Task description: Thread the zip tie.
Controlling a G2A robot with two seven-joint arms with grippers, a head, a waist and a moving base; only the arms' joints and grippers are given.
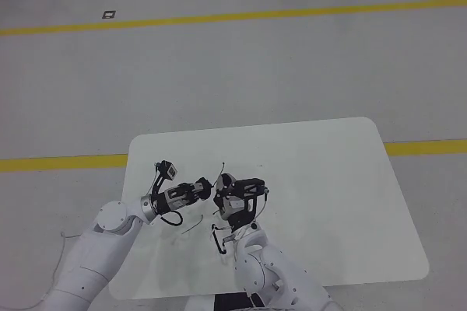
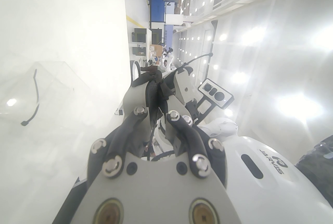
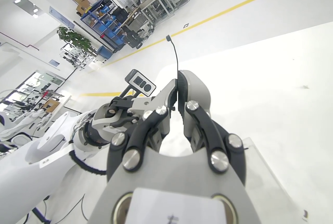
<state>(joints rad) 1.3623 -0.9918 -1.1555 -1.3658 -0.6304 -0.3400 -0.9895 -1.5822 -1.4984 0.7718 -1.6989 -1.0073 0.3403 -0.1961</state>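
A dark printed word with a round emblem beside it stands on the white shell of my right arm (image 2: 270, 165). Under my right jaws, the grey mount carries a white label (image 3: 171, 209) with a small dark mark, cut off by the edge, which I cannot read. A small white tag (image 3: 44, 163) on my left arm has print too fine to tell. On the floor beyond the surface lies a small dark square marker (image 1: 109, 14), which is not readable.

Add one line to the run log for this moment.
right gripper: shut on zip tie, head end up | left gripper: shut, close beside right | second tie: lying on table
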